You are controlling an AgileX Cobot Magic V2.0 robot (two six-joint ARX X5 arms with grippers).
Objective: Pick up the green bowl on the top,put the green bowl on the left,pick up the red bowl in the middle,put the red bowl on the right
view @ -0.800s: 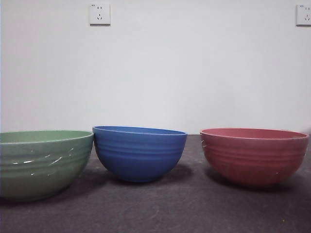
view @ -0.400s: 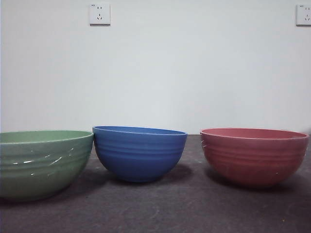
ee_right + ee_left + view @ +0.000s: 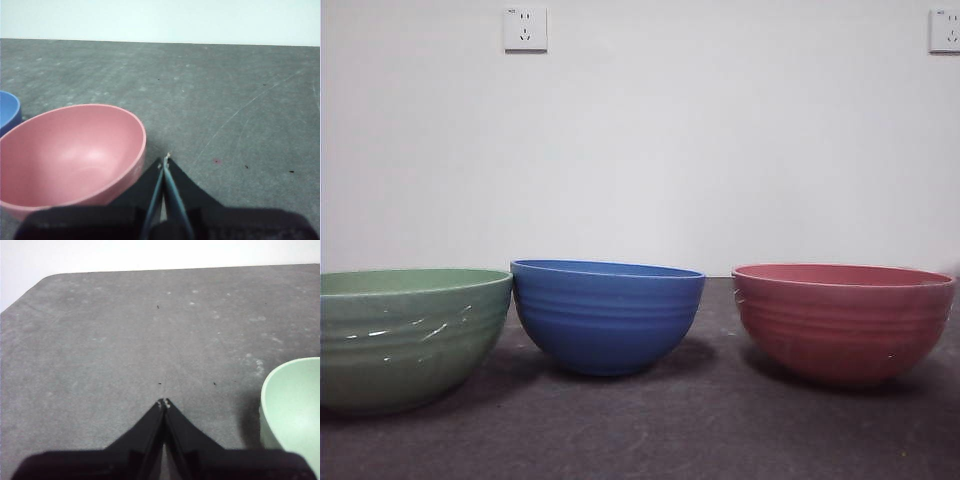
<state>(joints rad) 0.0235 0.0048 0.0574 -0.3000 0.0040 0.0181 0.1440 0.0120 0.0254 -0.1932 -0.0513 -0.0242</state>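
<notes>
The green bowl (image 3: 408,338) (glossy, ribbed) and red bowl (image 3: 842,322) flank a blue bowl (image 3: 607,316), all apart. The left gripper (image 3: 163,402) and right gripper (image 3: 165,159) are both closed, empty.

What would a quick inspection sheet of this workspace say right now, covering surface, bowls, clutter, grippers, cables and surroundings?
Surface: dark grey table, scuffed and speckled.
Job's things: green bowl on the left, red bowl on the right, both upright, apart from their neighbour.
Clutter: blue bowl upright in the middle.
Grippers: left gripper shut and holding nothing, beside the green bowl; right gripper shut and holding nothing, beside the red bowl.
Cables: nothing seen.
Surroundings: white wall with two sockets.
</notes>
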